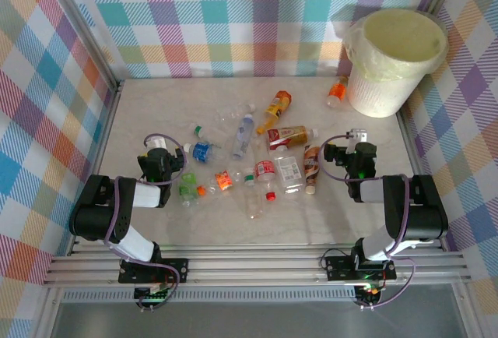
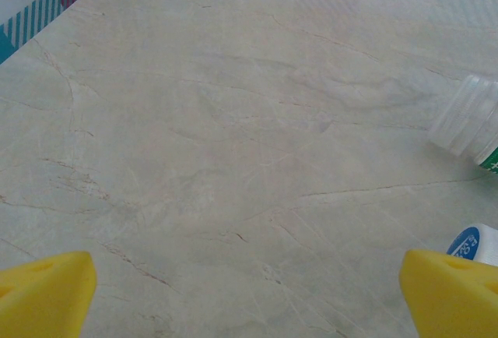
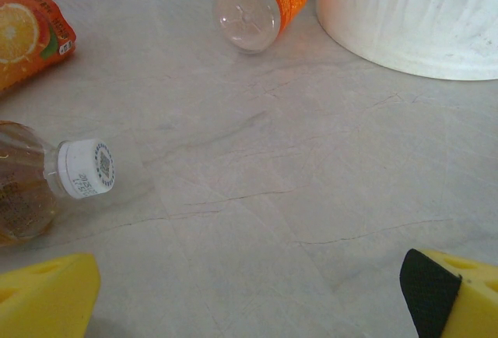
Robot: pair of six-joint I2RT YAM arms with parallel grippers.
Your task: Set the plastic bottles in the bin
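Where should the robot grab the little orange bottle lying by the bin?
Grip the orange bottle across its labelled middle, coming straight down from above. It lies on its side with its clear base facing the right gripper, and the bin stands close beside it, leaving little room sideways.

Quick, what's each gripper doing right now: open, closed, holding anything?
Left gripper: open, holding nothing.
Right gripper: open, holding nothing.
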